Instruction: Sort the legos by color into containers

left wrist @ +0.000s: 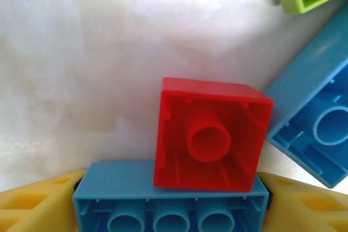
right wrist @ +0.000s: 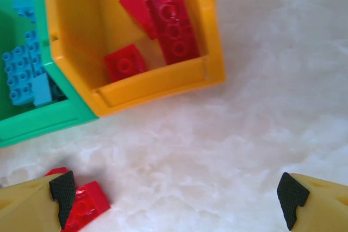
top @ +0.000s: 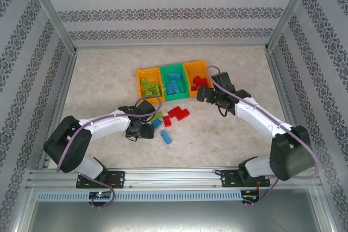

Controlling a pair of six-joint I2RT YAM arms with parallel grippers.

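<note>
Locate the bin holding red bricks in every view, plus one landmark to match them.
Top external: the red-brick bin is rightmost in the row of three, upper centre.
Left wrist: aimed at loose bricks.
Right wrist: upper middle, red bricks inside.
Shared landmark: the green bin beside it, on its left, holding blue bricks.

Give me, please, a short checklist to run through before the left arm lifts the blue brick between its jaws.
1. Left jaws against both ends of the blue brick: ok.
2. Red brick clear of it: not ok, it overlaps the blue brick's edge.
3. Green bin holds blue bricks: ok.
4. Right jaws open, near the right orange bin: ok.
5. Grip firm: cannot tell.
</note>
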